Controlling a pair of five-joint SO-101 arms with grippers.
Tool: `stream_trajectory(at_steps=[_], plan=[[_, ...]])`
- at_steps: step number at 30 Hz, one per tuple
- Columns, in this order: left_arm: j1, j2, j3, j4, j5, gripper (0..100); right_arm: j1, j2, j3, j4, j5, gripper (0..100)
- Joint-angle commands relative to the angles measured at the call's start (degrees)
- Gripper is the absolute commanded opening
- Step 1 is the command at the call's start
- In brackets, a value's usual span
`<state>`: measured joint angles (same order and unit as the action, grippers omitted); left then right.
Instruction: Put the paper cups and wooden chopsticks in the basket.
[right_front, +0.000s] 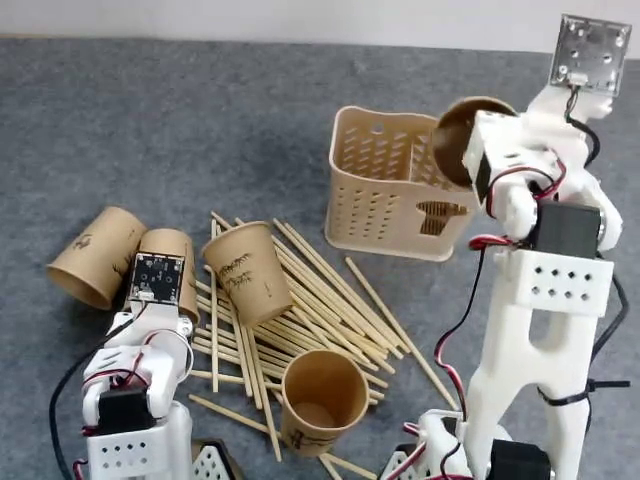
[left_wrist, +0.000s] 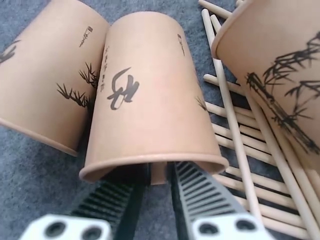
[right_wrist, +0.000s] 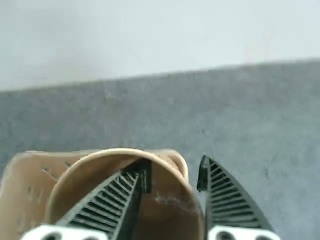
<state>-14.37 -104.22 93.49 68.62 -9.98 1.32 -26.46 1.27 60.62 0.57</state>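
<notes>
My right gripper (right_wrist: 173, 172) is open around the wall of a paper cup (right_wrist: 165, 200), one finger inside and one outside. In the high view that cup (right_front: 455, 135) hangs tilted over the right end of the beige slotted basket (right_front: 385, 185). My left gripper (left_wrist: 159, 172) is slightly open inside the mouth of a second cup (left_wrist: 150, 100), which lies on its side on the carpet (right_front: 175, 250). Another cup (right_front: 98, 255) lies beside it. A third (right_front: 248, 268) rests on the scattered wooden chopsticks (right_front: 320, 310). One more cup (right_front: 322, 400) stands upright near the front.
Grey carpet (right_front: 200, 120) covers the table, with open room at the back left. The right arm's white forearm reaches up beside the basket. Chopsticks (left_wrist: 235, 135) lie close to the left gripper's cup, and the neighbouring cups (left_wrist: 40, 75) (left_wrist: 280, 65) flank it.
</notes>
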Motion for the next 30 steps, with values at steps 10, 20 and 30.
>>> stream_trajectory(at_steps=[10, 20, 30], plan=[[-0.7, -0.5, -0.6, -1.0, 0.1, 7, -1.2, 1.2, -1.6, -3.6, -0.4, 16.3], [-0.7, -0.5, -0.6, -1.0, 0.1, 7, -1.5, 3.1, -0.1, 6.0, -0.2, 4.6], [-0.7, -0.5, -0.6, -1.1, 0.1, 7, -4.4, -5.1, -3.6, 15.0, -0.1, 7.0]])
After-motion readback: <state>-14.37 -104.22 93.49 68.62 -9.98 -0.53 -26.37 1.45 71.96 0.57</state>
